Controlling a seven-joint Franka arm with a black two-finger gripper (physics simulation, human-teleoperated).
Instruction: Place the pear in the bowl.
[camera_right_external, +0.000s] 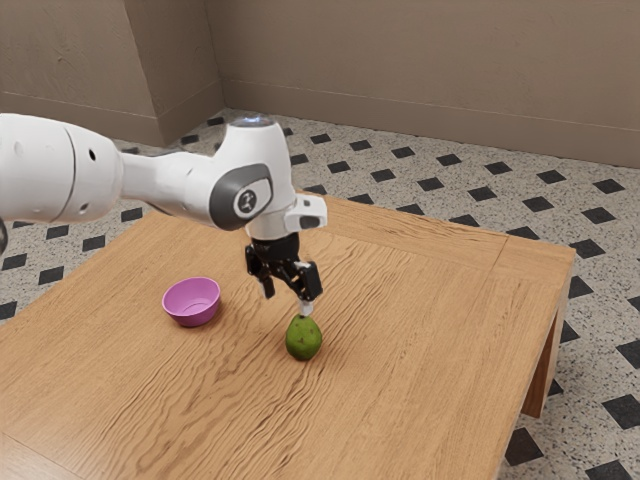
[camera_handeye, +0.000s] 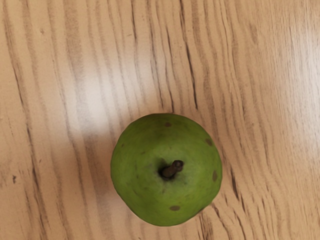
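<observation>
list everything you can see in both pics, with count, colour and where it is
pear: 1, green with brown spots and a dark stem, upright on the table just below the gripper, outside the bowl
bowl: 1, magenta-pink, on the table, nearer the exterior view's left than the pear
table: 1, light brown wood grain, under the pear and bowl
floor: 1, pale speckled with dark diamond shapes, around the table
walls: brownish, behind the table, with a baseboard along the floor
arm: 1, white with dark grey parts, coming in from the exterior view's left
gripper: 1, black with pale tips, open above the pear
</observation>
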